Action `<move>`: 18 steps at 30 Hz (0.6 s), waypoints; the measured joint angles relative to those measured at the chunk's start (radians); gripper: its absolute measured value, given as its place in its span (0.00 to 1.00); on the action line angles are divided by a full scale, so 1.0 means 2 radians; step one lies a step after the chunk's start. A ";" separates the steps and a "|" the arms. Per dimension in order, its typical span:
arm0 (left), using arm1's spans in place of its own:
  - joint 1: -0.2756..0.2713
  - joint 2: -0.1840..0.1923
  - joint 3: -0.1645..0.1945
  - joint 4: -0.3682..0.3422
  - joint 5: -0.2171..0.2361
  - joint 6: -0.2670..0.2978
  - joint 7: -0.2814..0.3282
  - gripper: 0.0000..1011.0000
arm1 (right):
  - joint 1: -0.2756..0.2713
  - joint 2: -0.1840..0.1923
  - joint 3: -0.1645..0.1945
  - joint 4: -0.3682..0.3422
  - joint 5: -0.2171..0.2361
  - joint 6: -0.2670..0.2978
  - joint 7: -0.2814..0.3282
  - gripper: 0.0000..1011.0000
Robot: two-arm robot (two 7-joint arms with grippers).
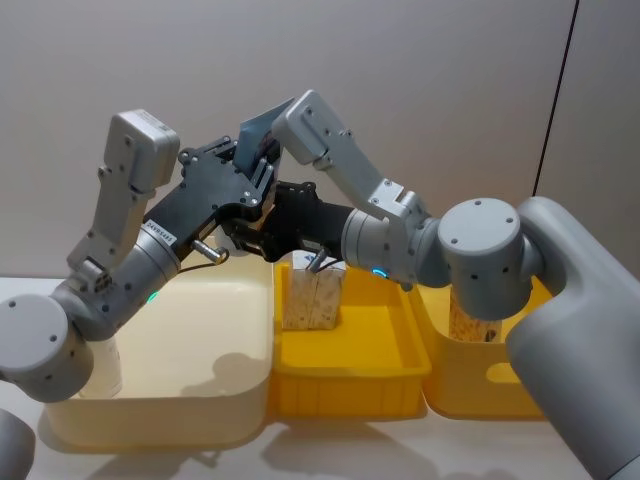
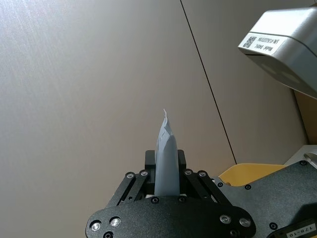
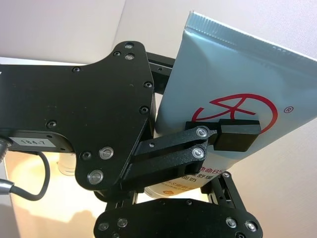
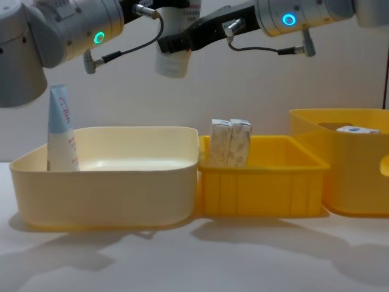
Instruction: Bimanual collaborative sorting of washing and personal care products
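You are looking at a smooth, faintly glossy plastic squeeze tube [image 3: 233,94] with a crimped foil-like end, being clamped by the left gripper [image 3: 218,139] of matt black metal plates — while speckled cardboard boxes [image 4: 231,143] are sitting in a glossy yellow plastic bin [image 4: 261,194] beside a satin cream one [image 4: 109,194].

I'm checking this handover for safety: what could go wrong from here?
1. The tube hangs high between the left hand and right hand; a slip could drop it outside the cream bin.
2. It hangs near the bins' shared edge, so it might land with the boxes in the middle yellow bin.
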 joint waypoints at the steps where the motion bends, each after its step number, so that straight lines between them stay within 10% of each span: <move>1: 0.000 0.000 0.000 0.000 0.000 0.000 0.000 0.22 | 0.000 0.000 0.000 0.000 0.000 0.000 0.000 0.58; 18: 0.000 0.000 0.000 0.000 0.000 0.000 0.000 0.22 | 0.000 0.000 0.000 0.000 0.000 0.000 0.000 0.55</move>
